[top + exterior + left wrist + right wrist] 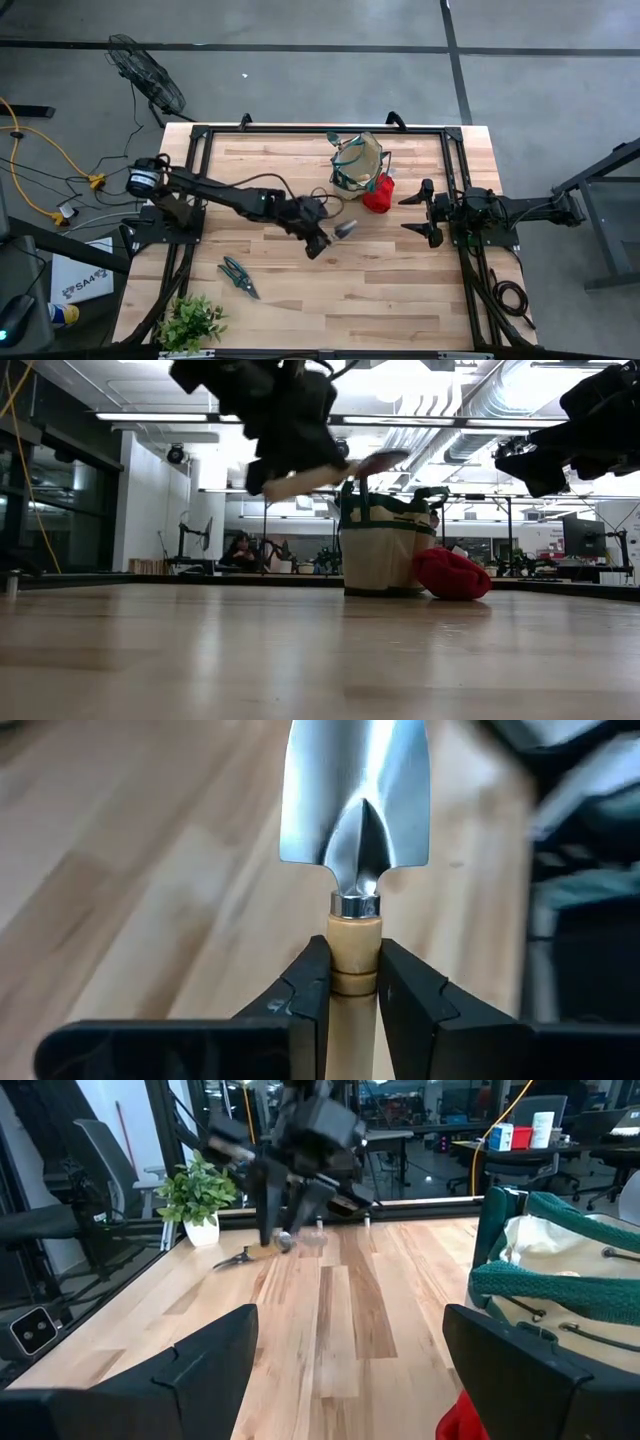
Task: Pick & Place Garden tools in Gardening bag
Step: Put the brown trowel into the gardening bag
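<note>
Left gripper [322,240] is over the middle of the wooden surface [400,290], raised clear of it. Its fingers [305,995] are clamped on the wooden handle of the trowel [355,815], just below the metal collar. The shiny blade extends forward from the grip. In the low view the trowel [330,472] is carried in the air, handle low and blade higher, with the blade tip close to the rim of the gardening bag [383,545]. Whether tip and rim touch cannot be told.

The gardening bag [358,163] stands upright toward the far edge of the surface, right of centre. It is beige canvas with dark green trim and loop handles. A red cloth-like bundle [379,193] lies on the surface against the bag's base, on the side nearer the right arm. The low view shows the bundle [452,573] resting beside the bag, touching it.

One pair of green-handled pruning shears [238,276] lies flat on the surface toward the near left, well apart from the bag. A leafy green plant [190,322] in a small white pot stands at the near left corner.

Right gripper [418,213] is at the right side of the surface, near the bundle and raised above the wood. Its fingers [200,1355] are spread wide apart and carry nothing. The bag's green-trimmed rim [560,1285] sits just beyond them.
</note>
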Action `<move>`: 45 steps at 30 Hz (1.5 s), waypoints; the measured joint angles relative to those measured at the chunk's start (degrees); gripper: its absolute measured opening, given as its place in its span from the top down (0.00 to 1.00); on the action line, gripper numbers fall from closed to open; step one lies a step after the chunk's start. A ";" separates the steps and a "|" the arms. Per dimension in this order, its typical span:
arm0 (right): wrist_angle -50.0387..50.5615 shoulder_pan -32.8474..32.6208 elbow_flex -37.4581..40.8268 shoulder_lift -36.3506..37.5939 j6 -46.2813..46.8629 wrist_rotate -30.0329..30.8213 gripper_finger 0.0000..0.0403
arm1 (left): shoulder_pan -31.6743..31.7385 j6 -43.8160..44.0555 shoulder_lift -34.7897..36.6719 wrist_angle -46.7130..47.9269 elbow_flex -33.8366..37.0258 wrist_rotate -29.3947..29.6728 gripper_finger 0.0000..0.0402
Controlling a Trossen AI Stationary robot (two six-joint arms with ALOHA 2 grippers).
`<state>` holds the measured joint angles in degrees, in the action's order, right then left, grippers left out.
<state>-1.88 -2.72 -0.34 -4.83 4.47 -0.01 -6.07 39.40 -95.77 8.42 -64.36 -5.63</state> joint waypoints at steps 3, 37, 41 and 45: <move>-0.01 0.00 0.00 -0.01 0.00 -0.01 0.23 | 2.07 -0.78 0.02 -4.96 0.00 -5.85 0.86; -28.03 -0.02 -1.08 -4.24 31.86 0.71 0.23 | 12.09 6.12 0.13 -41.91 -0.10 -37.65 0.86; -28.59 -0.02 -4.60 -10.16 29.79 1.48 0.23 | 12.09 6.37 0.13 -42.21 -0.11 -38.73 0.86; -28.44 -0.02 -8.73 -18.17 29.60 1.47 0.23 | 12.09 7.41 0.13 -44.67 -0.11 -39.73 0.86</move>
<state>-30.33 -2.74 -9.07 -23.00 34.07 1.47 6.02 46.81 -95.64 -36.25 -64.47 -45.36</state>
